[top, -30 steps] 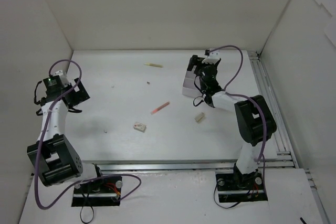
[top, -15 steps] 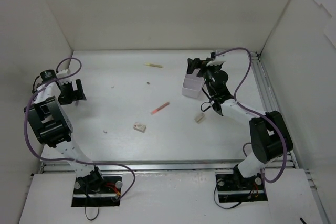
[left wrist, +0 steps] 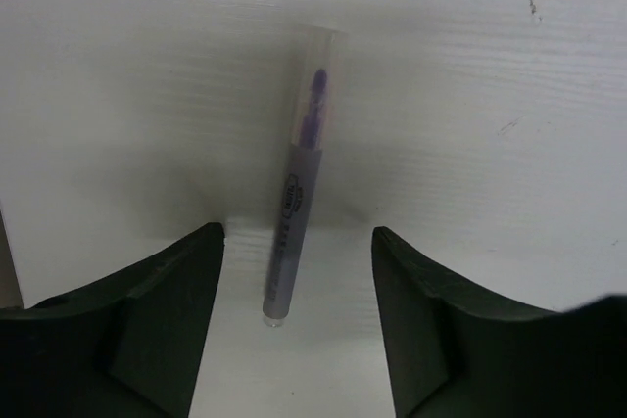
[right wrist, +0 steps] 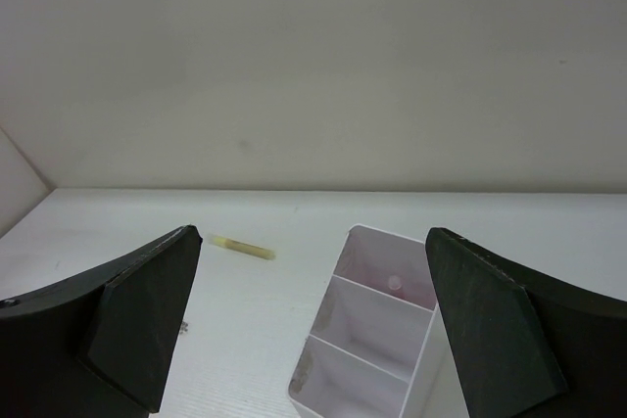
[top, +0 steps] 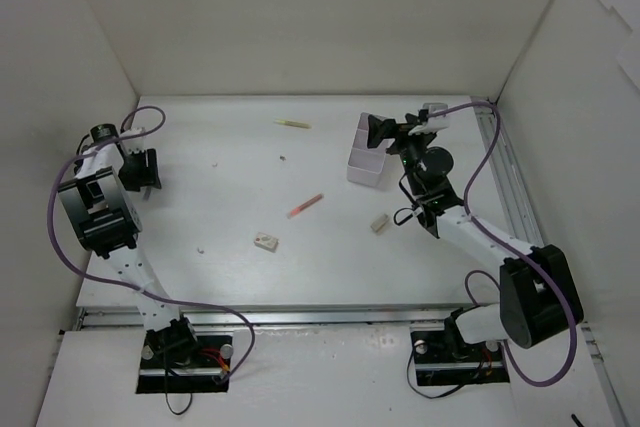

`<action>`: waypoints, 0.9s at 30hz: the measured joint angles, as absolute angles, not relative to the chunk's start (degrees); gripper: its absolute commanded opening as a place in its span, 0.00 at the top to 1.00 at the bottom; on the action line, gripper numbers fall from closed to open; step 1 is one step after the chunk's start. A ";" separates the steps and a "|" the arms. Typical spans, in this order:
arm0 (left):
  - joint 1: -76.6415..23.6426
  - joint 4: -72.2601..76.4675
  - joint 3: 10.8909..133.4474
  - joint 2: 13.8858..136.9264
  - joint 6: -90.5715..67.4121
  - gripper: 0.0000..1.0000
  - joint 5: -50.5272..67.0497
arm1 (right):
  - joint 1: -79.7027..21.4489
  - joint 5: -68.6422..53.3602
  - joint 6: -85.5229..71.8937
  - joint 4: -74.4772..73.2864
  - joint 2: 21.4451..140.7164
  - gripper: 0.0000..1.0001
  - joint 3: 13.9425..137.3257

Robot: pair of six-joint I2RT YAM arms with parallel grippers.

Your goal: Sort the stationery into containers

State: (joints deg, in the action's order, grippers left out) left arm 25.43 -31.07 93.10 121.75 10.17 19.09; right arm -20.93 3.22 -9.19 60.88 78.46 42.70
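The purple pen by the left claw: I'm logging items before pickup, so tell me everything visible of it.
Slim pen: clear cap over a purple tip, pale grey-lilac barrel with small dark print. It lies flat on the white table between the fingers of the closing left claw, a gap each side; only the table touches it.

Edges, blur and cover: plenty is kept out of sight.
In the left wrist view, the fingers (left wrist: 147, 330) of the left gripper (left wrist: 296, 237) are cut off by the bottom edge, and the print on the purple pen (left wrist: 299, 203) is blurred past reading. From above, that pen is hidden beneath the left gripper (top: 141, 169). In the right wrist view, the white box (right wrist: 315, 325) is clipped at its near end and its right side is covered by the right gripper (right wrist: 313, 233). The pink spot (right wrist: 394, 283) in the far compartment cannot be made out.
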 measured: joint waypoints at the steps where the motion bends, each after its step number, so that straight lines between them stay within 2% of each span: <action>1: 25.06 -31.22 93.43 121.93 10.26 0.45 18.74 | -20.93 3.46 -9.21 60.84 78.26 0.02 42.50; 2: 24.82 -31.51 93.65 122.13 10.37 0.49 18.17 | -20.93 3.68 -9.21 60.86 78.17 0.02 42.19; 5: 24.08 -31.92 93.73 122.19 10.39 0.74 16.86 | -20.82 4.19 -9.19 60.62 77.89 0.02 41.21; 6: 24.05 -32.12 93.73 122.21 10.33 0.90 16.56 | -20.71 4.40 -9.17 60.53 77.76 0.02 40.95; 7: 24.05 -32.25 93.71 122.19 10.17 0.99 16.38 | -20.71 4.73 -9.15 60.36 77.54 0.02 40.71; 20: 21.34 -30.81 87.70 117.82 9.80 1.00 19.79 | -20.60 4.21 -11.40 57.69 73.21 0.02 39.57; 23: 16.12 -30.52 83.64 111.96 9.78 1.00 20.64 | -20.67 -1.19 -15.29 55.77 73.71 0.02 39.64; 27: 3.22 -27.05 80.99 101.82 9.13 1.00 22.52 | -22.20 -11.53 -20.32 54.15 79.44 0.02 42.54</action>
